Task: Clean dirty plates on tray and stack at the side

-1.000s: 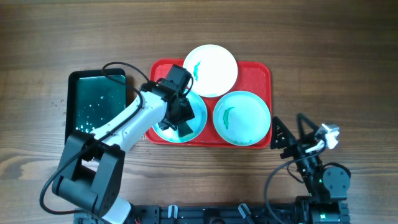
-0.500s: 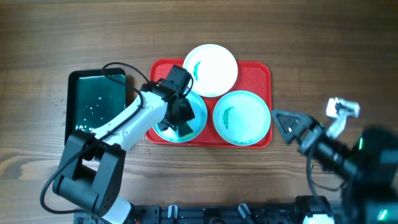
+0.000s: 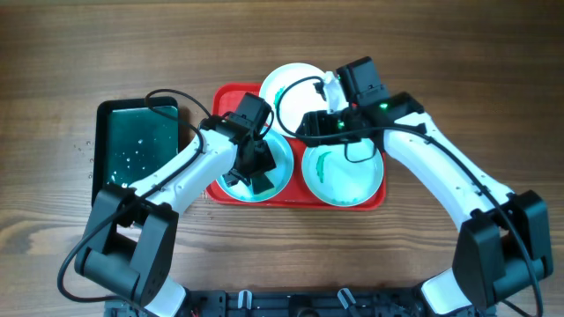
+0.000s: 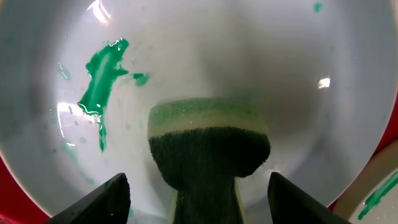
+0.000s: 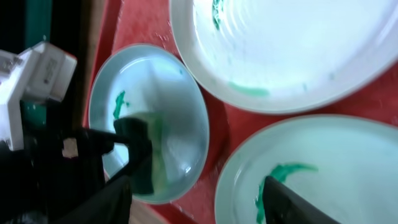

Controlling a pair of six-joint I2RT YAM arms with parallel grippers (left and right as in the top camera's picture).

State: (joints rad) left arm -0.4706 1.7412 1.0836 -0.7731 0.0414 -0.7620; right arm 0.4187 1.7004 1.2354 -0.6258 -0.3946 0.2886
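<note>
The red tray (image 3: 370, 99) holds three plates. The white plate (image 3: 295, 84) is at the back and has a teal smear. The left cyan plate (image 3: 280, 158) and the right cyan plate (image 3: 348, 176) are in front. My left gripper (image 3: 254, 163) is open around a green-and-yellow sponge (image 4: 208, 143) that lies on the left cyan plate (image 4: 217, 56), next to a teal smear (image 4: 99, 68). My right gripper (image 3: 308, 126) is open and empty. It hovers over the tray (image 5: 217, 134) between the white plate (image 5: 298, 43) and the right cyan plate (image 5: 323, 168), which also has a smear.
A smaller dark green tray with a black rim (image 3: 137, 145) lies left of the red tray, with wet specks on it. The wooden table (image 3: 458, 53) surrounds both trays. The two arms are close together above the red tray.
My right arm has swung from its rest at the front right to above the red tray. My left arm and the sponge have not moved.
</note>
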